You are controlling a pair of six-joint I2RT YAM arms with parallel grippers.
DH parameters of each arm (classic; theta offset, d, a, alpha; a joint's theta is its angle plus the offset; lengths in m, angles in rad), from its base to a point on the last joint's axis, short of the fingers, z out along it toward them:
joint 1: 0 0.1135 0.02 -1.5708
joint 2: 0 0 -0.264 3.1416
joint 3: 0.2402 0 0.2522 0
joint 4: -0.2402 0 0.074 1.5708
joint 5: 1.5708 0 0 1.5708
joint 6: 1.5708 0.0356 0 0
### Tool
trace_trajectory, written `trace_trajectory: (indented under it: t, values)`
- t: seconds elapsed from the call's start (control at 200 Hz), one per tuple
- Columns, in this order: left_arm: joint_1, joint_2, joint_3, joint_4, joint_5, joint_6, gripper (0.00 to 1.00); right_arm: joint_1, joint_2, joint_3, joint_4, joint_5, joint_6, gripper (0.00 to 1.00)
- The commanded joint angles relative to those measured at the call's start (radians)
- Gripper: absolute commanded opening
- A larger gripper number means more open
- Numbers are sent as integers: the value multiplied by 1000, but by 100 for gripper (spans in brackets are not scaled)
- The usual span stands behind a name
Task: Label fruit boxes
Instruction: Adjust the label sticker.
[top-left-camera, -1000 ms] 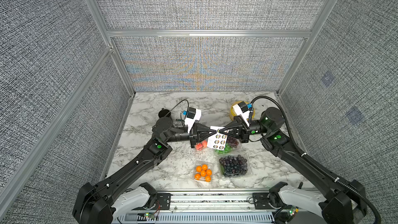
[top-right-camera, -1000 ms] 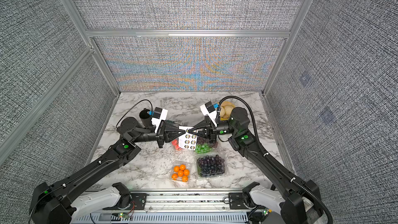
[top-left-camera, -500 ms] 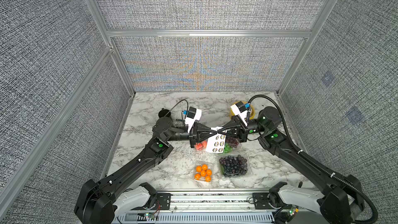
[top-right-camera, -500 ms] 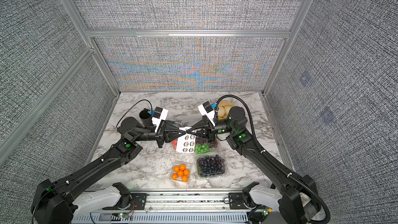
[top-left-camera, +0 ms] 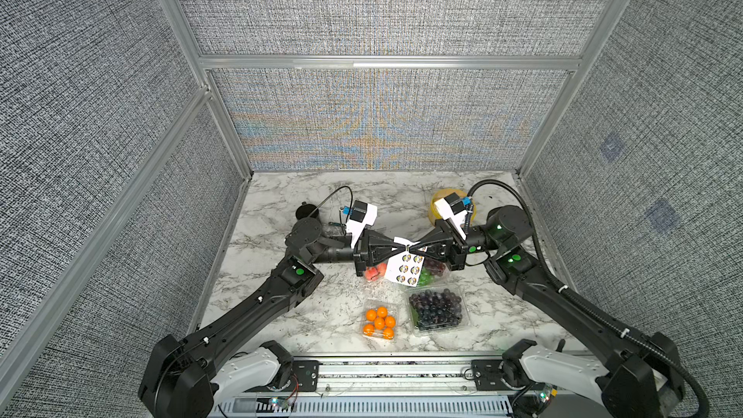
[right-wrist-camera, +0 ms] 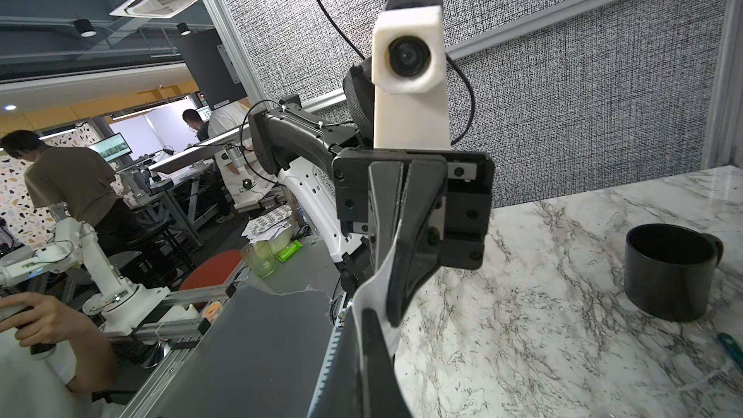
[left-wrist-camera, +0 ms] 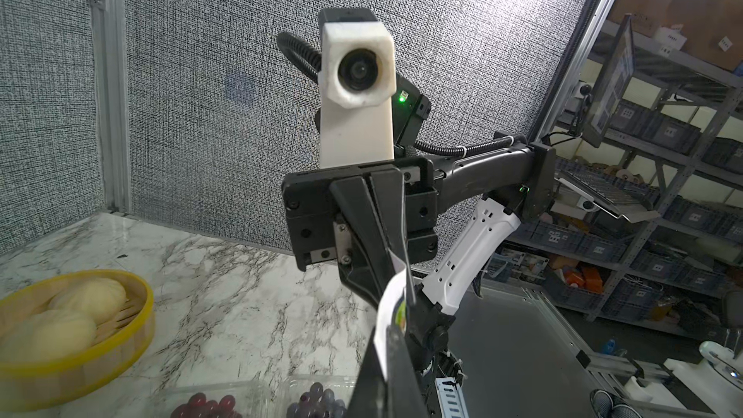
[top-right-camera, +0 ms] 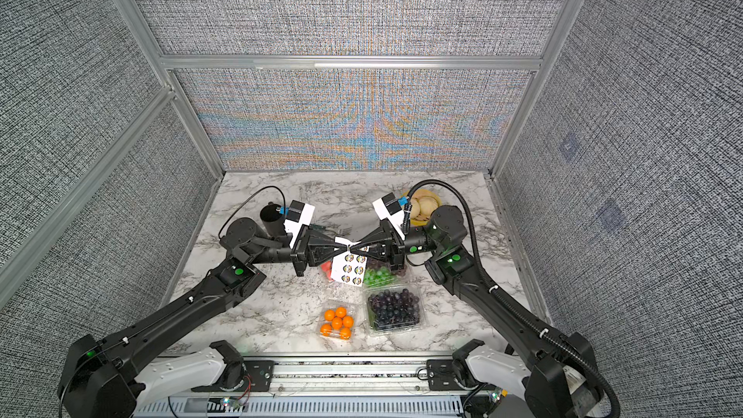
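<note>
Almost nothing has moved in the last second. The left hand [top-left-camera: 396, 251] and right hand [top-left-camera: 418, 246] stay pinched, tip to tip, on the top edge of the sticker sheet [top-left-camera: 404, 271], so no label is peeled yet. The sheet hangs above the table [top-left-camera: 305, 315], half hiding the strawberry box [top-left-camera: 372, 272] and mixed-grape box [top-left-camera: 433, 273]. The orange box [top-left-camera: 379, 322] and purple-grape box [top-left-camera: 437, 310] sit nearer.

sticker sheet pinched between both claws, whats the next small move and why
Probably open the left claw and shift it for a new grip, while the right claw keeps hold: both are shut on the sticker sheet, and the orange-ball box looks unlabelled.
</note>
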State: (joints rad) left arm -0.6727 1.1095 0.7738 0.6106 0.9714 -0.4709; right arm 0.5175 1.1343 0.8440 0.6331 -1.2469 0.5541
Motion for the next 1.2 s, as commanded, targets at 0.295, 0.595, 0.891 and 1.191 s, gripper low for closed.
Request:
trace_trajectory:
  t: [0.295, 0.595, 0.891, 1.191]
  values:
    - [2, -54, -20, -26, -45, 18, 36, -28, 2, 15, 15, -35, -2, 0]
    - [2, -3, 45, -11, -22, -9, 42, -12, 4, 15, 11, -52, -10, 0]
    - [2, 3, 27, 49, -5, -53, 1, -13, -15, 22, -64, -40, -63, 0]
    - [0, 4, 10, 126, 30, -120, 0, -13, 4, 31, -86, -17, -85, 0]
